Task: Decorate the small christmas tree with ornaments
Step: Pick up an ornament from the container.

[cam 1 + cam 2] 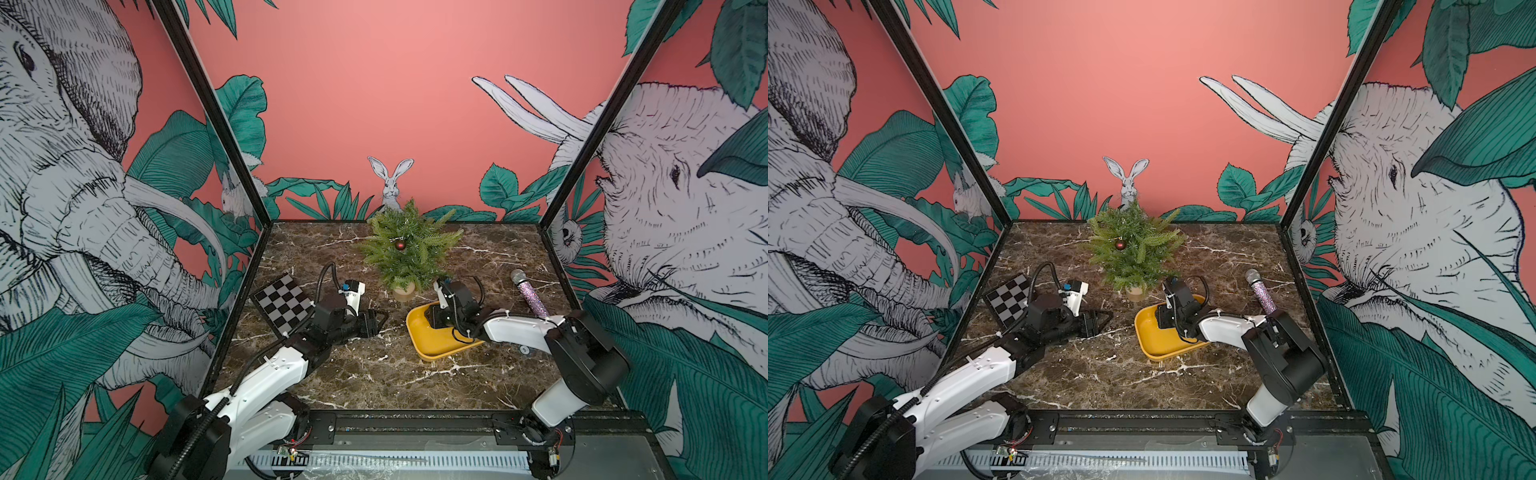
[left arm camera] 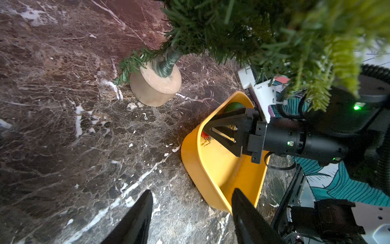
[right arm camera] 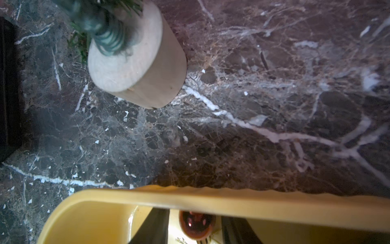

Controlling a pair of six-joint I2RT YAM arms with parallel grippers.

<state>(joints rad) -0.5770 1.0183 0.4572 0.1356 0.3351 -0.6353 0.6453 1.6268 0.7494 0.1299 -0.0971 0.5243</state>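
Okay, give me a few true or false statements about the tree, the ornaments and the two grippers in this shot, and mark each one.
1. A dark-red ball hangs on the small christmas tree. True.
2. The left gripper holds the green ball. False: the left gripper is open and holds nothing; the green ball lies in the yellow tray.
3. The right gripper reaches into the yellow tray, its jaws either side of a second dark-red ball. True.
4. The tree lies on its side. False: it stands upright on its wooden base.
5. The glittery microphone lies in the tray. False: it lies on the table, outside the tray.
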